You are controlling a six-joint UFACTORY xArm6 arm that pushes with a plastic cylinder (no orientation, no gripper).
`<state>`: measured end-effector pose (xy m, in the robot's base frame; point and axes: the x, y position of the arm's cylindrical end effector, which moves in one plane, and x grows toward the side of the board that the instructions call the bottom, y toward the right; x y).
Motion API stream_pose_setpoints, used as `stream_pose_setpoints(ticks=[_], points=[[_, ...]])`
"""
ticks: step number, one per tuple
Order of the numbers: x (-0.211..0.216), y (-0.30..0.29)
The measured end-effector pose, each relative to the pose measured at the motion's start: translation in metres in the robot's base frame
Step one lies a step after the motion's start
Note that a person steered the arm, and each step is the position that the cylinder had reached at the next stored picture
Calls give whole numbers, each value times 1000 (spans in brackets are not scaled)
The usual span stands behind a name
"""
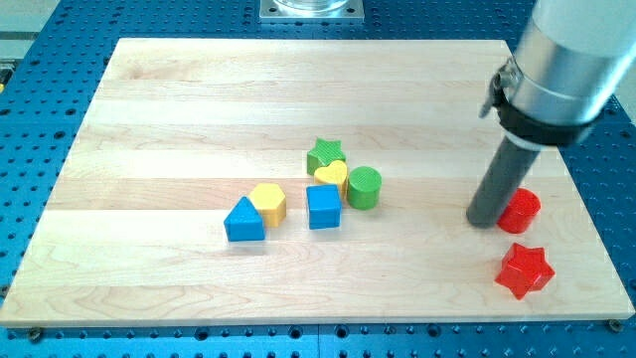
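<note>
My tip [484, 219] rests on the wooden board [199, 109] at the view's right, touching the left side of a red cylinder [521, 210]. Just below them lies a red star [524, 269], apart from the tip. A cluster sits near the board's middle, well to the tip's left: a green star [324, 154], a yellow heart [333, 177], a green cylinder [364, 187], a blue cube [323, 207], a yellow hexagon [267, 202] and a blue triangle [244, 221].
The board lies on a blue perforated table [60, 60]. The arm's grey body [561, 60] fills the view's upper right. A metal mount [311, 9] sits at the view's top centre. The board's right edge runs close to both red blocks.
</note>
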<state>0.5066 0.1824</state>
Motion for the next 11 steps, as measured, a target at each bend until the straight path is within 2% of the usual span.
stream_pose_setpoints(ticks=[1, 2, 3, 4, 5, 6, 7, 8, 9, 11], points=[[-13, -70], [-58, -58], [-91, -102], [-86, -192], [-80, -247], [-51, -283], [-29, -261], [-33, -208], [-72, -196], [-13, -208]])
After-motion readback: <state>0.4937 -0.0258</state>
